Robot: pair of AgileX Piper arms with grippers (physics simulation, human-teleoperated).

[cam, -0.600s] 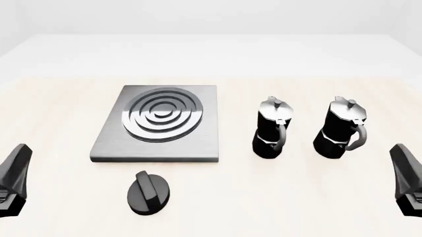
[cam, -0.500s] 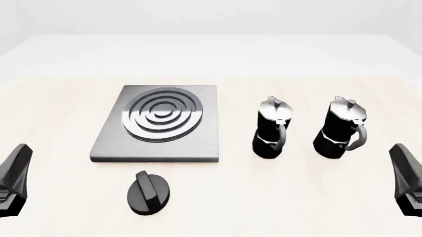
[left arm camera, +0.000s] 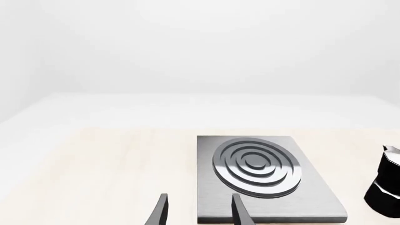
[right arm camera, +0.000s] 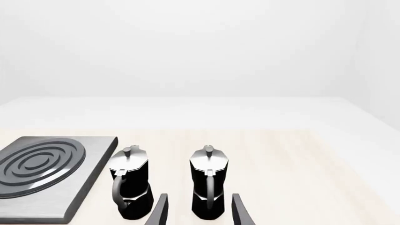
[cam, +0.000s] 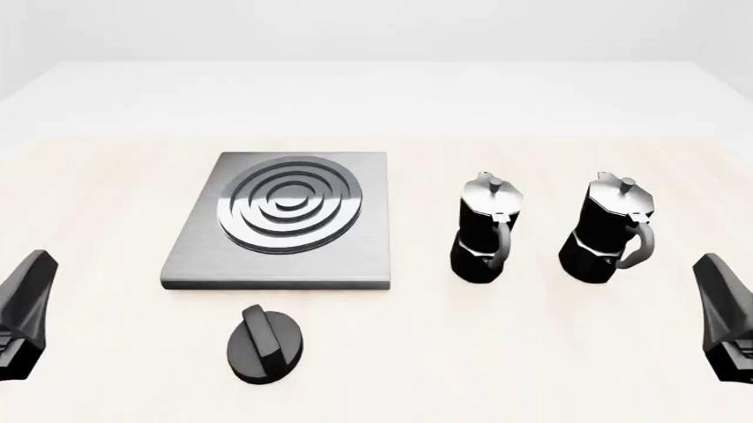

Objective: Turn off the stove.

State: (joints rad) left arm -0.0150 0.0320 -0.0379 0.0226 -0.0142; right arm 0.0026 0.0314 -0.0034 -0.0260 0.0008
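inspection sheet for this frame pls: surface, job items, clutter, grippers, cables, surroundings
Surface: pale wood-look table, flat.
Job's things: stove lies flat, nothing on its rings; its knob sits apart on the table, nearer the arms, untouched.
Clutter: two moka pots upright, side by side, right of the stove.
Grippers: left gripper and right gripper open, holding nothing.
Cables: nothing seen.
Surroundings: plain white backdrop.
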